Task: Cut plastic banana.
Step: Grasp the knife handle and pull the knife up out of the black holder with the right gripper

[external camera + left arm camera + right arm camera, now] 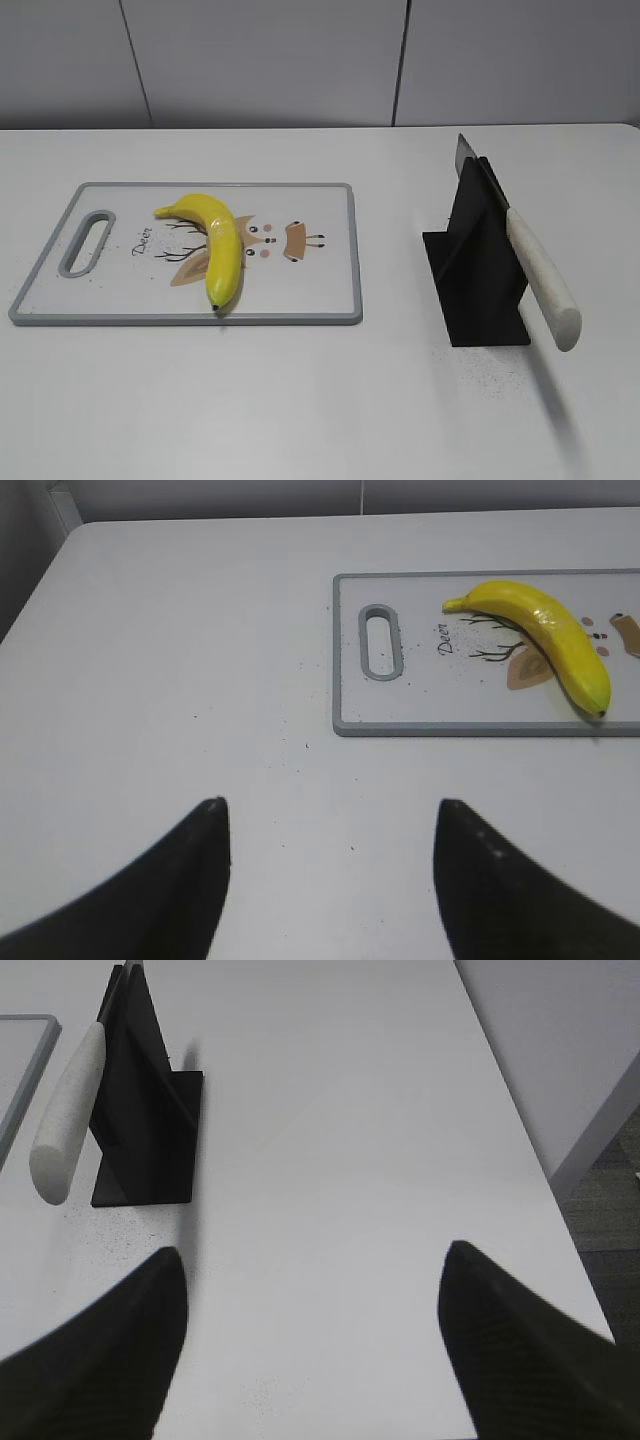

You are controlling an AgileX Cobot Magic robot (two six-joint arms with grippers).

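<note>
One plastic banana [218,246] — seemingly uncut.

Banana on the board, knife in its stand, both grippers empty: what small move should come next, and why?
Probably the right gripper, open over bare table, should reach toward the knife handle, which sticks out of the black stand. The plastic banana lies whole on the cutting board, and nothing can cut it until the knife is held. The left gripper also hangs open and empty.
</note>
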